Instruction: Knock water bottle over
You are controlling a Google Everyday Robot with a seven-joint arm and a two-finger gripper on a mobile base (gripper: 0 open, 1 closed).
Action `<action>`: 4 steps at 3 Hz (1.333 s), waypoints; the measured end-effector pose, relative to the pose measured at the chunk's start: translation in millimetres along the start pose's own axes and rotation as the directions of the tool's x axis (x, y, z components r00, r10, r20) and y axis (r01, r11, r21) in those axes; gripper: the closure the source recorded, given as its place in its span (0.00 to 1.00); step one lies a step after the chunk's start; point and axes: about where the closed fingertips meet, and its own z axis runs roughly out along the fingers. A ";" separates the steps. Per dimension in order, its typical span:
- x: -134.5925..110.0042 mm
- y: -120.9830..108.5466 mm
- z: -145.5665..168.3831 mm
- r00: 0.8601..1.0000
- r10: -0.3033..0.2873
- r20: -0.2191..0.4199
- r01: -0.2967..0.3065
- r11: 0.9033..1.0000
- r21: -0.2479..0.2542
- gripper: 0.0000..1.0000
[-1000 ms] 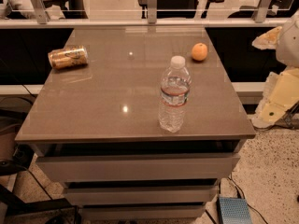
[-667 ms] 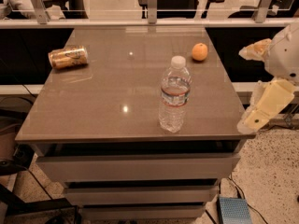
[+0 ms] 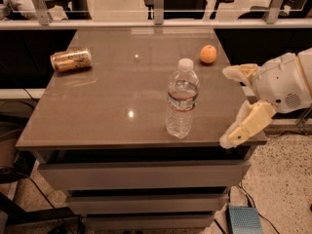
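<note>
I see the water bottle point(image 3: 182, 99) standing up straight on the brown table point(image 3: 107, 101). It is on the near right part of the table top, close to the near edge. It is clear, with a white cap on top and a thin band with a red stripe around its middle. Nothing is touching it.

My gripper point(image 3: 226, 107) comes in from the right side. It sits at the near right edge of the table, just to the right of the bottle, with a gap between them. Its two pale fingers point(image 3: 247, 123) are spread wide apart and hold nothing. One finger points left at about the height of the bottle's middle. The other slants down to the near right corner of the table.

A gold can point(image 3: 71, 60) lies on its side at the far left of the table. An orange point(image 3: 208, 54) rests at the far right, behind the bottle. A small blue box point(image 3: 245, 220) sits on the floor, near and to the right.
</note>
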 end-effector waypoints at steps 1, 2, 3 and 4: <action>-8.1 1.6 0.2 1.000 0.000 0.022 0.000 1.000 -0.006 0.00; -6.9 4.2 2.8 0.999 0.001 0.051 -0.001 1.000 -0.014 0.00; -10.0 2.7 18.1 0.989 -0.004 0.151 0.007 1.000 -0.021 0.00; -20.7 -13.3 33.9 0.968 -0.028 0.249 0.033 0.999 -0.015 0.00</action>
